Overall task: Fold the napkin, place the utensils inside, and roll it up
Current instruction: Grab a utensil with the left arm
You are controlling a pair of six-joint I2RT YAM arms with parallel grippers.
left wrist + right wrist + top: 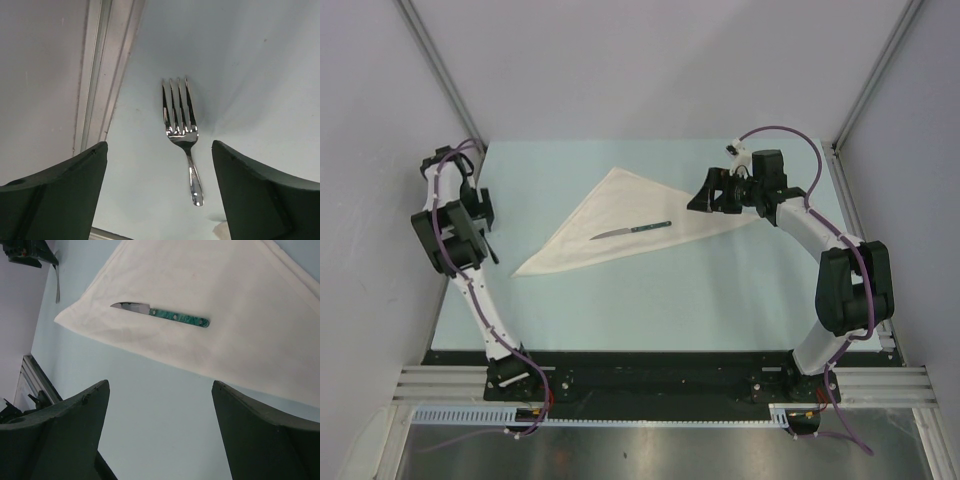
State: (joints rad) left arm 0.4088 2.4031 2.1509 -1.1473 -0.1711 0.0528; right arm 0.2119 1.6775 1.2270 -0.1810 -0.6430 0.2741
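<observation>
Left wrist view: the left fingers (pixel 75 175) are spread wide and empty. The fork (pixel 181 130) lies straight ahead between them on the desk (pixel 650 300), handle nearest, tines pointing away. Off right, the knife (pixel 631 231) lies left-right on the folded napkin (pixel 620 195), with the right fingers (pixel 260 425), also wide, at its right corner.
</observation>
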